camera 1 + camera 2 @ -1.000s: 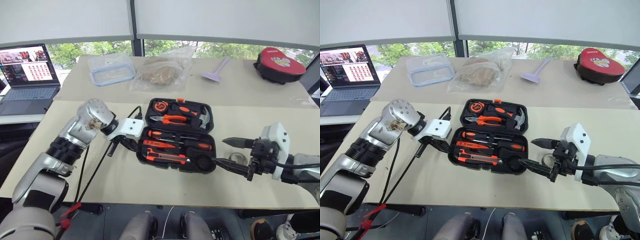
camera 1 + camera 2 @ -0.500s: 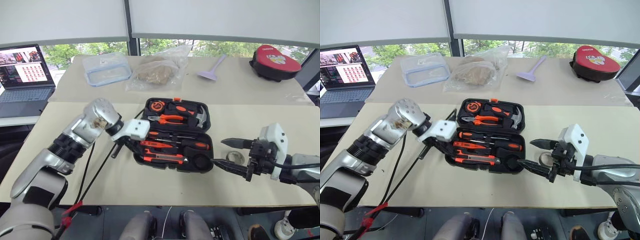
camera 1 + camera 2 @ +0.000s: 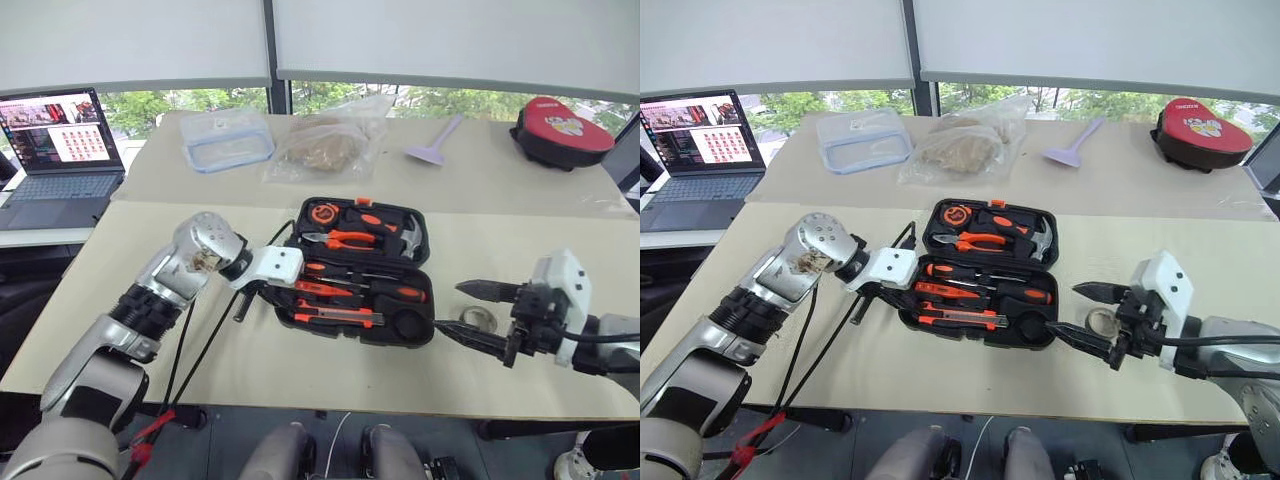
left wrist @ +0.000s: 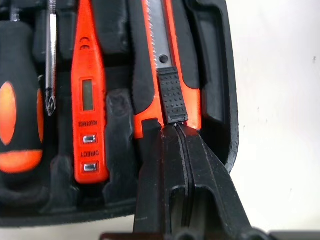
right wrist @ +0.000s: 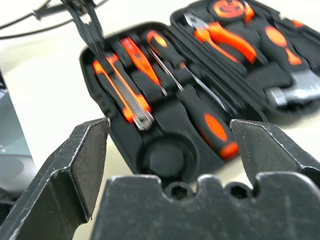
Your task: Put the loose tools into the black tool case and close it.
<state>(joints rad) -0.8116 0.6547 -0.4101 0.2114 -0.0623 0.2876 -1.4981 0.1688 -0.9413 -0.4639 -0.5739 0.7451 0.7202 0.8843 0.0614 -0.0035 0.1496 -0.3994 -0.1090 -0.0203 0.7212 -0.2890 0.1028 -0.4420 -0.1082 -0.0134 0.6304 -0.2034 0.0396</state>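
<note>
The black tool case [image 3: 425,240] lies open mid-table. Its near half holds two black-and-orange screwdrivers [image 5: 210,120], a slim orange voltage tester and the utility knife [image 4: 160,50]. Its far half holds pliers, a hammer and a tape measure. A round recess [image 5: 162,155] at the near right corner holds nothing. My left gripper [image 4: 176,132] is shut, its tips on the knife's black slider at the case's left end. The small grey tape roll [image 3: 478,318] lies on the table right of the case. My right gripper [image 3: 450,310] hovers open beside it, pointing at the case.
On the far table stand a clear food container [image 3: 228,138], a plastic bag [image 3: 325,145], a purple scraper [image 3: 435,145] and a red-and-black pouch [image 3: 560,125]. A laptop [image 3: 55,150] sits at the far left. Black cables [image 3: 200,335] hang from my left wrist over the near edge.
My left gripper has edged right onto the case's left end, staying shut. My right gripper has drawn slightly right, away from the case, still open. The camera view shifted.
</note>
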